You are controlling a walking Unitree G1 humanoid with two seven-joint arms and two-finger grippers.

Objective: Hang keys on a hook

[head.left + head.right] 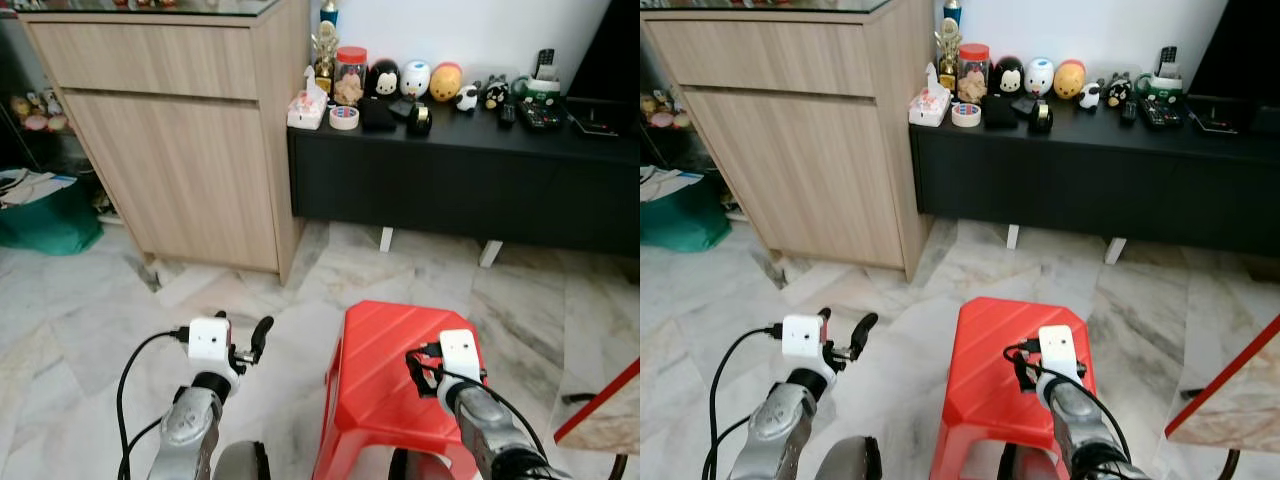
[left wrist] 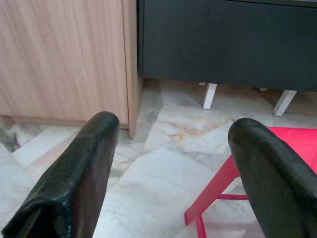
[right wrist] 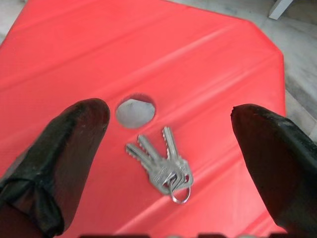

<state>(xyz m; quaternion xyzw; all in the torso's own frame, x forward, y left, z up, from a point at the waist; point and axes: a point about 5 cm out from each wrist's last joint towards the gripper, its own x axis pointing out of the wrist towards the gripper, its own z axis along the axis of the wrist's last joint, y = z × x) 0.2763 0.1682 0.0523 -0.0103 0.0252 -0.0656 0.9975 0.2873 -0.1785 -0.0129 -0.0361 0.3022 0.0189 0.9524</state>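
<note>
**Right gripper poised over keys on a red stool, pickup not yet made**

A pale wooden cabinet (image 1: 180, 150) fills the upper left of the head view, with a long black low sideboard (image 1: 460, 185) across the upper right, its top crowded with small figurines. The floor is grey-veined marble tile (image 1: 90, 330).

At lower centre stands a glossy red plastic stool (image 1: 385, 370) with an octagonal seat. The right gripper (image 3: 168, 148) hangs over that seat, its two black fingers spread wide and holding nothing. The left gripper (image 2: 173, 163), lower left in the head view, is likewise spread and empty above the floor.

In the right wrist view, a small bunch of silver metal keys (image 3: 161, 166) lies flat, fanned out on one ring, just beside the seat's round centre hole (image 3: 134, 110).

This looks like the approach before grasping. The next move probably calls for lowering and pinching the thin, flat bunch.
</note>
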